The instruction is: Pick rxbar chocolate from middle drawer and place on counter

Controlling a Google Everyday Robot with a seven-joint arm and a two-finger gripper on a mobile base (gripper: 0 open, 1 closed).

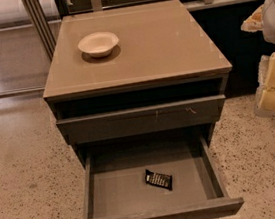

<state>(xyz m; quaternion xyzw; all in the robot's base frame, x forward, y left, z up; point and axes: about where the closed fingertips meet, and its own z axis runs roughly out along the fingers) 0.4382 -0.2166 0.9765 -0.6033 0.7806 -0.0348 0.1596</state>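
The rxbar chocolate (159, 180), a small black bar with pale lettering, lies flat on the grey floor of the middle drawer (156, 217). The drawer is pulled far out, and the bar sits right of its centre. Above is the glossy tan counter (159, 43). My gripper (273, 94), white and pale yellow, hangs at the right edge of the view, beside the cabinet at about the height of the upper drawer. It is well away from the bar and holds nothing that I can see.
A white bowl (98, 43) stands on the counter's back left. A grey drawer front with small pale scratches (141, 119) is slightly pulled out above the open drawer. Speckled floor (25, 176) surrounds the cabinet. Metal rails (40, 18) stand behind.
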